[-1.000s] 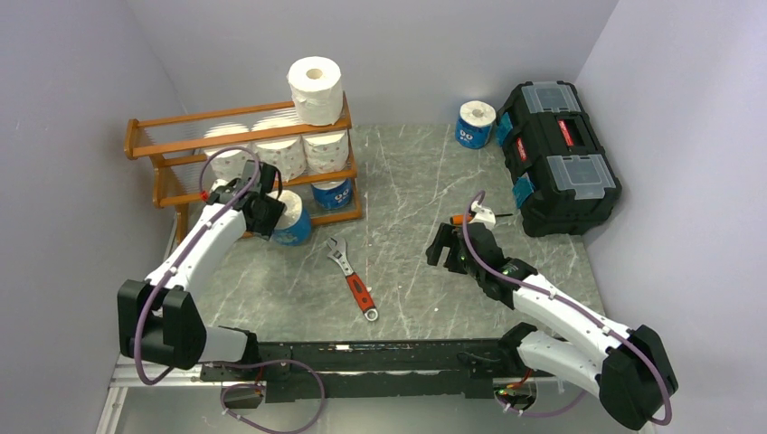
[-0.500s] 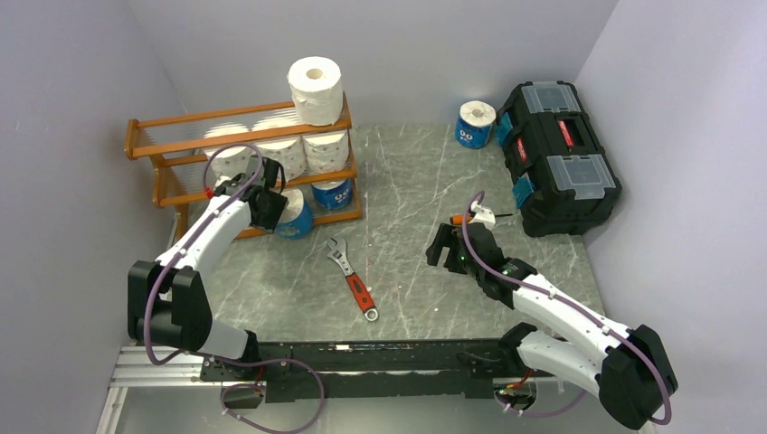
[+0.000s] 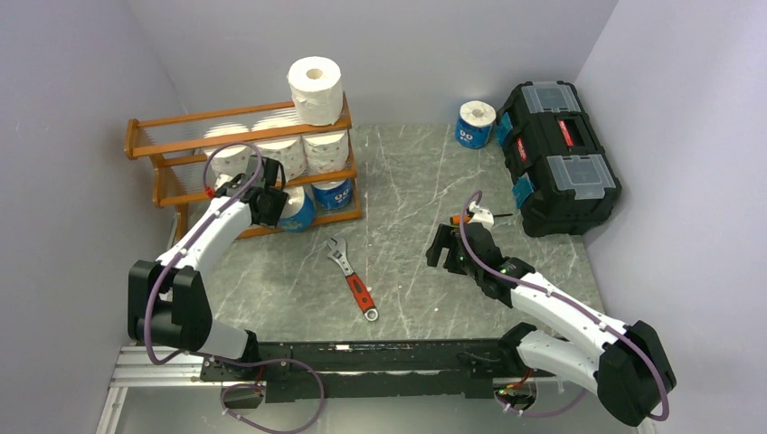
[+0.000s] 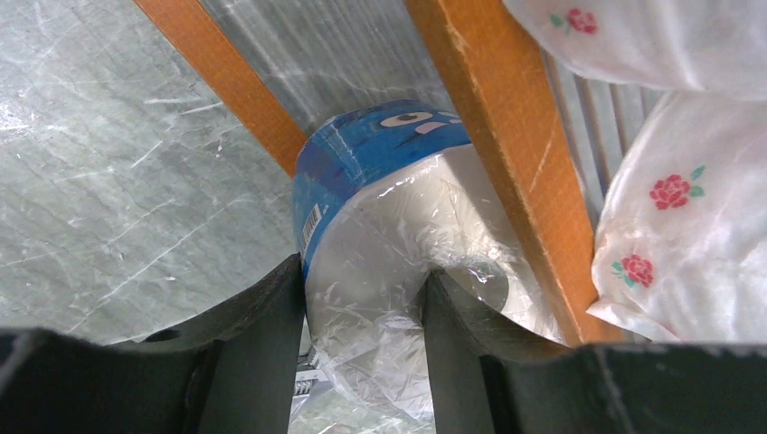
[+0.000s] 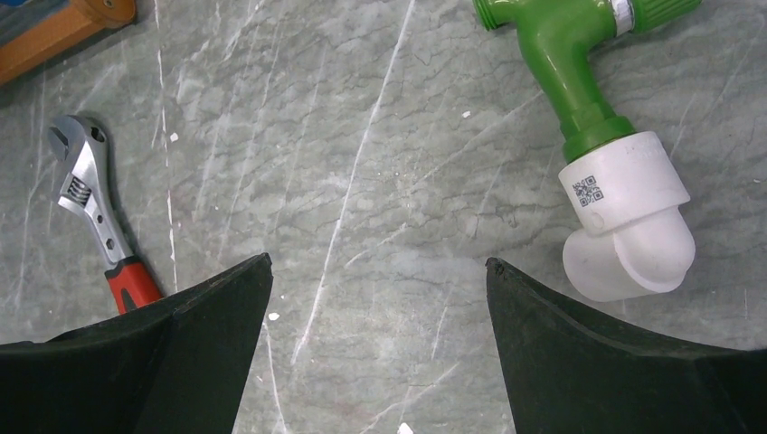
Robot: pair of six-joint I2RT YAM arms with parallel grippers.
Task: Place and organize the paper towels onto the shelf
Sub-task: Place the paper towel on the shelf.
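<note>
The wooden shelf stands at the back left. Three white paper towel rolls sit on its middle tier, one white roll stands on its top right corner, and a blue-wrapped roll sits on the bottom tier. My left gripper is shut on another blue-wrapped roll, held at the front of the bottom tier. In the left wrist view this roll sits between my fingers, just under an orange rail. One more blue-wrapped roll stands on the table at the back. My right gripper is open and empty.
A black toolbox sits at the right. A red-handled wrench lies mid-table, also in the right wrist view. A green tap with a white elbow lies just beyond my right gripper.
My left gripper has carried the blue-wrapped roll slightly back at the front of the shelf's bottom tier. The right arm has barely moved.
</note>
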